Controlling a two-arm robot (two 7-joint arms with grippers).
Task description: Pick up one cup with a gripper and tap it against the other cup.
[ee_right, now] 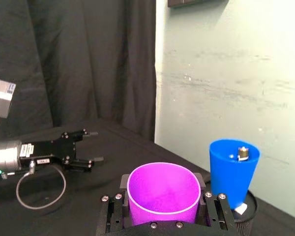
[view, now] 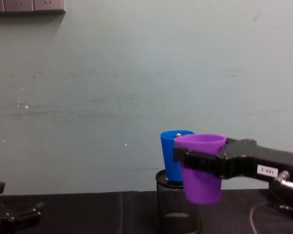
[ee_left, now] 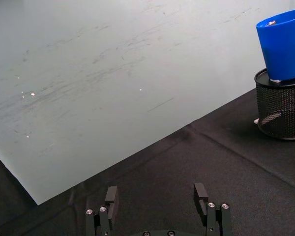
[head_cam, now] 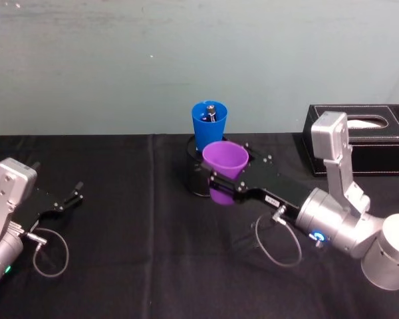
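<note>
My right gripper [head_cam: 223,181] is shut on the purple cup [head_cam: 224,159], its jaws pressed on both sides of the cup [ee_right: 163,194], and holds it upright off the table [view: 201,168]. The blue cup [head_cam: 208,126] stands upright on a black mesh holder [view: 173,204] just behind the purple one. A small metal piece lies inside the blue cup [ee_right: 233,169]. The right wrist view shows a narrow gap between the two cups. My left gripper [head_cam: 72,197] rests open near the table's left side [ee_left: 157,199], far from both cups.
A black tissue box [head_cam: 379,143] stands at the back right, behind my right arm. Black cloth [head_cam: 133,252] covers the table and a pale wall rises just behind the holder. Loose cable loops hang by each wrist.
</note>
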